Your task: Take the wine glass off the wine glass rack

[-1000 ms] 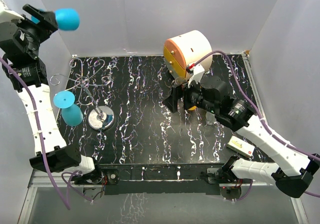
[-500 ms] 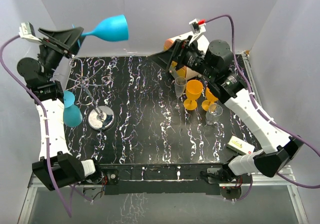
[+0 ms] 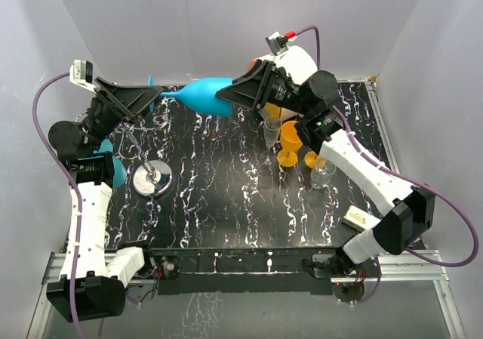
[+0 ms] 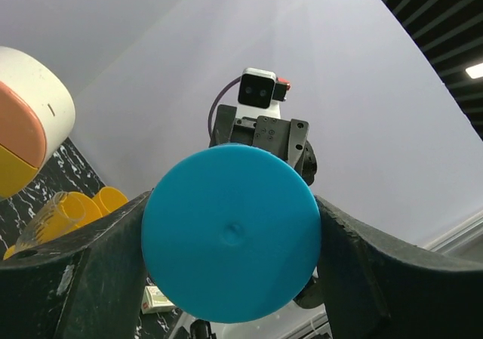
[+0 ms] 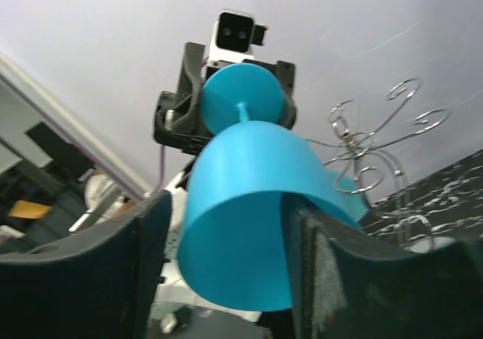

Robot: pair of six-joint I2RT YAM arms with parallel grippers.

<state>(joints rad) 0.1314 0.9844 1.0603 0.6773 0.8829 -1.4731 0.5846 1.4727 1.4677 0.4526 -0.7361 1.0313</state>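
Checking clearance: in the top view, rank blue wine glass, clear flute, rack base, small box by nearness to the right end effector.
1. blue wine glass, aloft, back centre
2. clear flute, right of centre
3. rack base, left
4. small box, near right

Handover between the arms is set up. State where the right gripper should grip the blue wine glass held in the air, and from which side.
Grip the bowl of the blue wine glass, coming in from its open rim end. The glass lies roughly level, its foot clamped in the left gripper, mouth facing the right gripper, whose open jaws straddle the bowl's wall at the rim.
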